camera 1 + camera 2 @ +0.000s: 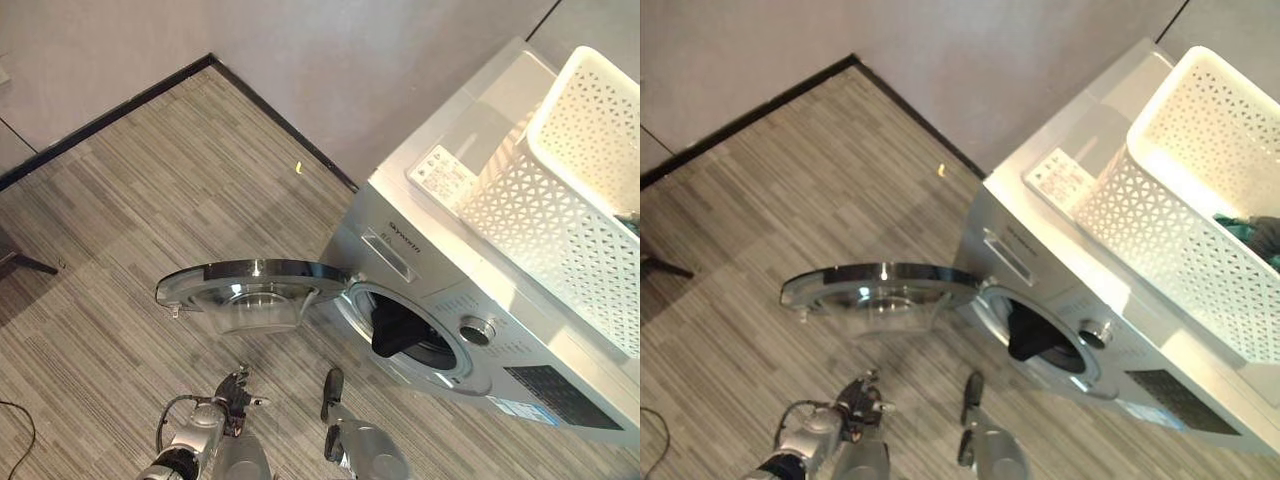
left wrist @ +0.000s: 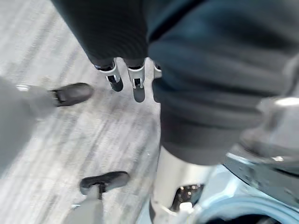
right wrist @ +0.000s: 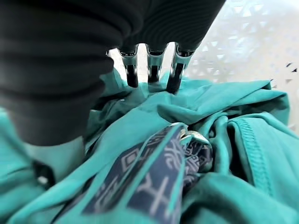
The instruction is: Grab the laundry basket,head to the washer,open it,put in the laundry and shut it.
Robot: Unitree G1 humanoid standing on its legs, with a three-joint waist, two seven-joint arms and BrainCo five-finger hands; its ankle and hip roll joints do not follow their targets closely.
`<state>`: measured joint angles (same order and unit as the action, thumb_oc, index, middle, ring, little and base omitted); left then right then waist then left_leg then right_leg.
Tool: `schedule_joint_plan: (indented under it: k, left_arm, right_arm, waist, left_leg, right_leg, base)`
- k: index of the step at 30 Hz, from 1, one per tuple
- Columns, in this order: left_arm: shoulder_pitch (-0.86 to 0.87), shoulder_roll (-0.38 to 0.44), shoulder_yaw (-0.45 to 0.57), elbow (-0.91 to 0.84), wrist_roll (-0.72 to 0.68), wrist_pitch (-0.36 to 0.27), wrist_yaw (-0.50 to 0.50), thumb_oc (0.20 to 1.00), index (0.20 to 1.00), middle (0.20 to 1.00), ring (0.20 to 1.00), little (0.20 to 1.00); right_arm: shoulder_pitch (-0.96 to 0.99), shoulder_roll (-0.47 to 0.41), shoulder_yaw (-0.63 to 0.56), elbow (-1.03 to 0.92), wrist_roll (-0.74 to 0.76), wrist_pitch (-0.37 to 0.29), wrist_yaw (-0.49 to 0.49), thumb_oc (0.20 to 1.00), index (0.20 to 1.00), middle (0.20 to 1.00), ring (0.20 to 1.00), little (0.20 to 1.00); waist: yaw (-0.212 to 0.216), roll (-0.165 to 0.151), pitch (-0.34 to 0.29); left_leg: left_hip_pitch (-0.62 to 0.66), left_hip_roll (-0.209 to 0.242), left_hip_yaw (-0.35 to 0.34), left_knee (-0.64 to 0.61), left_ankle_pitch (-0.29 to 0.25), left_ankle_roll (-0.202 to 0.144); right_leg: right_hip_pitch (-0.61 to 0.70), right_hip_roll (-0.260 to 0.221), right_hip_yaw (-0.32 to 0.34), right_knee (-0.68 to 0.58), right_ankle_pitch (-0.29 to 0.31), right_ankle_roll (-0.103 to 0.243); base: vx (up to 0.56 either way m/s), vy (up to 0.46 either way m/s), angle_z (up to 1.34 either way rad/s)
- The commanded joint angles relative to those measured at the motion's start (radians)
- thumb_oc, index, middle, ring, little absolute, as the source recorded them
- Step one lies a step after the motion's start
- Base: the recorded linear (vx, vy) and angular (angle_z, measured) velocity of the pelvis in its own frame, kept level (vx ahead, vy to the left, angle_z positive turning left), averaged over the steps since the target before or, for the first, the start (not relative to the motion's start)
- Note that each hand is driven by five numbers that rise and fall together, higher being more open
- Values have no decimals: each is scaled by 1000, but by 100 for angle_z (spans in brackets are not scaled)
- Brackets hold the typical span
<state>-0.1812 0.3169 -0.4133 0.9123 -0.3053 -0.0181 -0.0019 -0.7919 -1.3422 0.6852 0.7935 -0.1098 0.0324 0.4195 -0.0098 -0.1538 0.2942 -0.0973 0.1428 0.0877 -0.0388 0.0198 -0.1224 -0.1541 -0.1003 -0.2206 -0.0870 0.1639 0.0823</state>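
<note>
My right hand (image 3: 149,65) is down inside the white laundry basket (image 1: 560,200), its fingers (image 3: 174,74) reaching straight out, dark tips resting on a teal garment (image 3: 233,140). They are not curled round the cloth; the hand is wide, touching, not gripping. Just below those fingertips a dark blue patterned piece (image 3: 154,177) lies folded into the teal heap. The basket's perforated wall (image 3: 243,42) stands just beyond the fingertips.

The basket sits on top of the washer (image 1: 440,270), toward its far right side, with a bit of teal and dark laundry (image 1: 1255,235) showing at its edge in the right eye view.

My left hand (image 2: 126,51) is close to the washer's open door. Its fingers (image 2: 135,84), which point toward the floor (image 1: 150,180), are spread open and hold nothing.

The washer's round door (image 1: 250,285) is swung fully open to the left, glass bowl hanging down. A dark garment (image 1: 395,330) sits in the drum opening, draped over its lower lip.
</note>
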Motion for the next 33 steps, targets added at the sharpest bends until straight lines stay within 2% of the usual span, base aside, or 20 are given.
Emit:
schedule_joint_plan:
  k: [1, 7, 9, 10, 13, 14, 15, 18, 21, 24, 25, 33]
  left_arm:
    - [-38, -35, -32, -6, 20, -25, 13, 1000, 1000, 1000, 1000, 1000]
    - [-32, -30, -8, -4, 13, -25, 18, 1000, 1000, 1000, 1000, 1000]
    - [-19, -25, 13, -7, 21, -27, 21, 1000, 1000, 1000, 1000, 1000]
    - [-19, -24, 12, -7, 21, -27, 21, 1000, 1000, 1000, 1000, 1000]
    - [6, -14, 36, -29, 26, -32, 19, 1000, 1000, 1000, 1000, 1000]
    - [19, -3, 50, -53, 36, -38, 20, 1000, 1000, 1000, 1000, 1000]
    - [19, -2, 48, -53, 36, -38, 20, 1000, 1000, 1000, 1000, 1000]
    - [48, 26, 64, -106, 64, -49, 22, 1000, 1000, 1000, 1000, 1000]
    - [74, 49, 77, -158, 83, -55, 18, 1000, 1000, 1000, 1000, 1000]
    - [97, 71, 88, -213, 104, -62, 15, 1000, 1000, 1000, 1000, 1000]
    - [112, 87, 90, -258, 115, -65, 11, 1000, 1000, 1000, 1000, 1000]
    - [178, 189, 144, -513, 97, -75, 5, 1000, 1000, 1000, 1000, 1000]
  right_arm:
    - [84, 83, 122, 18, 50, 7, 19, 200, 200, 200, 200, 200]
    - [53, 101, -23, 84, 172, -1, -89, 200, 200, 200, 200, 200]
    - [52, 100, -131, 72, 255, -14, -157, 200, 200, 200, 200, 200]
    - [56, 100, -135, 71, 255, -14, -158, 200, 200, 200, 200, 200]
    - [100, 92, -315, 71, 363, -44, -246, 200, 200, 200, 200, 200]
    - [120, 94, -429, 68, 436, -74, -310, 200, 200, 200, 200, 200]
    - [127, 94, -436, 65, 436, -74, -311, 200, 200, 200, 200, 200]
    - [163, 90, -595, 47, 529, -125, -391, 200, 200, 200, 200, 200]
    - [176, 84, -687, 20, 592, -156, -440, 200, 200, 200, 200, 200]
    - [167, 74, -750, -23, 654, -188, -478, 200, 200, 200, 200, 200]
    - [144, 66, -783, -43, 717, -213, -502, 200, 200, 200, 200, 200]
    - [16, 83, -792, -129, 835, -272, -590, 200, 200, 200, 200, 200]
  waist:
    - [4, 77, 40]
    - [-1, 75, 27]
    - [-6, 70, 8]
    - [-4, 70, 9]
    - [-8, 67, -19]
    - [-9, 66, -40]
    - [-9, 64, -42]
    - [-7, 63, -77]
    - [-6, 62, -115]
    - [-1, 61, -151]
    - [5, 59, -171]
    - [22, 60, -225]
  left_leg:
    - [-44, 44, -23, 7, 22, 3]
    - [-38, 41, -25, 12, 14, 7]
    - [-31, 40, -26, 16, 7, 10]
    - [-30, 40, -26, 16, 6, 10]
    - [-14, 40, -27, 16, -5, 12]
    - [7, 40, -26, 14, -16, 13]
    - [3, 38, -27, 14, -13, 14]
    - [26, 35, -33, 11, -26, 17]
    - [50, 30, -37, 4, -35, 19]
    - [70, 25, -39, 0, -45, 22]
    - [84, 22, -44, -3, -52, 23]
    - [118, 14, -49, -9, -67, 29]
  right_leg:
    - [-51, -39, -14, 150, -141, 56]
    - [-40, -41, -15, 148, -143, 57]
    - [-29, -42, -14, 147, -145, 56]
    - [-29, -42, -15, 147, -145, 56]
    - [-8, -44, -20, 145, -149, 58]
    - [13, -42, -22, 144, -154, 59]
    - [11, -44, -22, 142, -152, 59]
    - [42, -45, -30, 134, -158, 62]
    - [73, -46, -37, 123, -162, 65]
    - [95, -47, -38, 119, -166, 66]
    - [112, -47, -41, 117, -171, 68]
    - [151, -51, -44, 104, -173, 72]
  base:
    - [-5, 15, -4]
    - [-5, 5, -1]
    - [0, 0, 0]
    - [0, 0, 0]
    - [45, 6, -3]
    - [54, -1, 3]
    - [69, -8, 4]
    - [59, -1, 3]
    - [70, 14, 11]
    - [71, 28, 6]
    - [73, 23, 2]
    - [32, 22, 2]
